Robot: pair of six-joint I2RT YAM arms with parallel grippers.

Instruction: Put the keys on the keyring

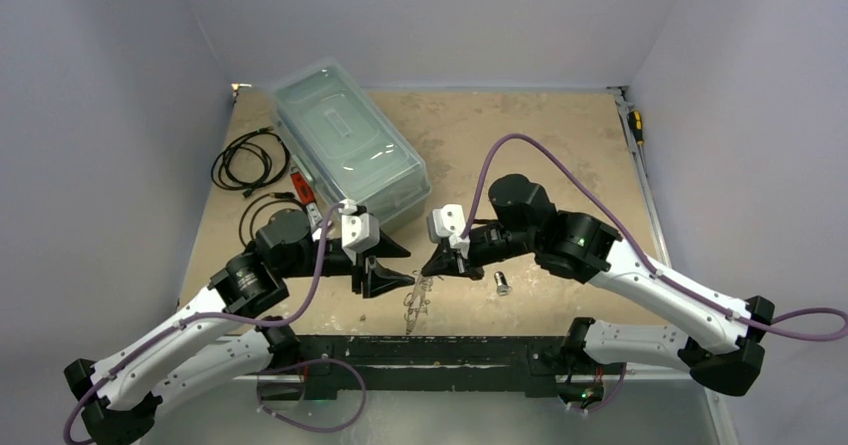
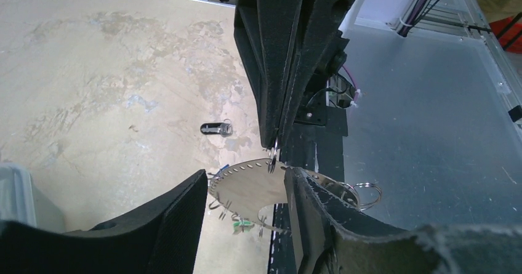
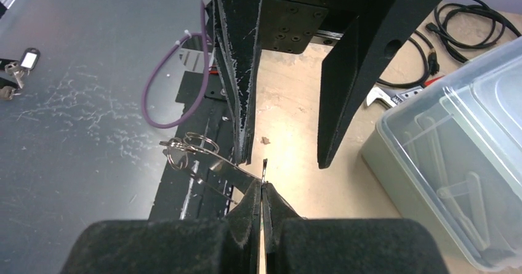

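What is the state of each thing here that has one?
left gripper: open, jaws either side of the keyring
right gripper: shut, pinching a small ring on the keyring's edge
keyring: held above the table
dark key: lying loose on the table, off the keyring
plastic box: lid closed

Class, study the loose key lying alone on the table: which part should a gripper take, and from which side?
Probably the dark end of the loose key, taken from straight above. It lies flat on the table with bare surface all round, so a pinch can span its narrow width. The silver end looks no thinner.
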